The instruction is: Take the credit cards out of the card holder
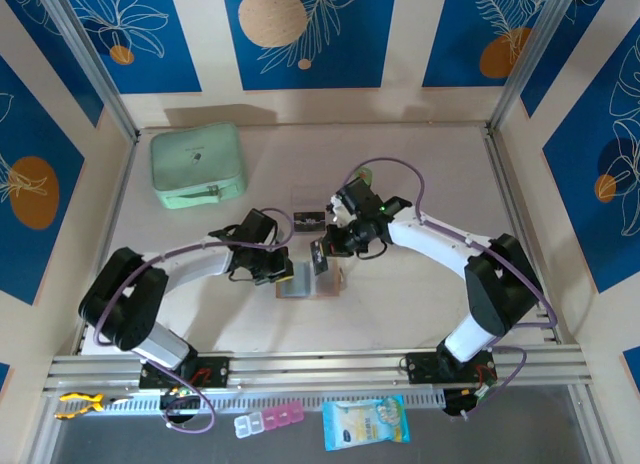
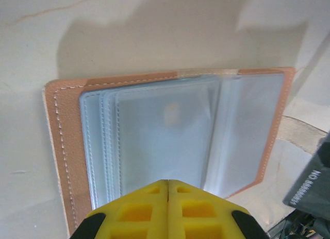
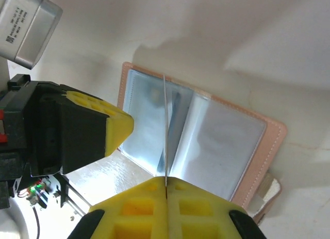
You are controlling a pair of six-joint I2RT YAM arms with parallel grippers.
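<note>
Card holder (image 1: 328,282): lies flat and fully open on the table (image 1: 420,174), inside up. Long axis runs side to side between the two grippers, fold crosswise to it.

Left gripper (image 2: 168,183): yellow fingers pressed together with no gap, tips at the holder's near edge. Holder spreads directly ahead of them. Cannot tell whether they pinch a sleeve.

Right gripper (image 3: 166,181): clamped on a credit card (image 2: 309,190). Card stands on edge above the holder, long axis running straight out from the fingertips over the fold. Dark face, light print.

Contents: clear grey sleeves (image 2: 154,131) stacked on both halves. Those ahead of the left fingertips look pale and empty. Dark bluish shapes show through sleeves beside the held card; too blurred to say what.

Beyond the right gripper, a second dark card (image 1: 307,222) lies flat on the table.
</note>
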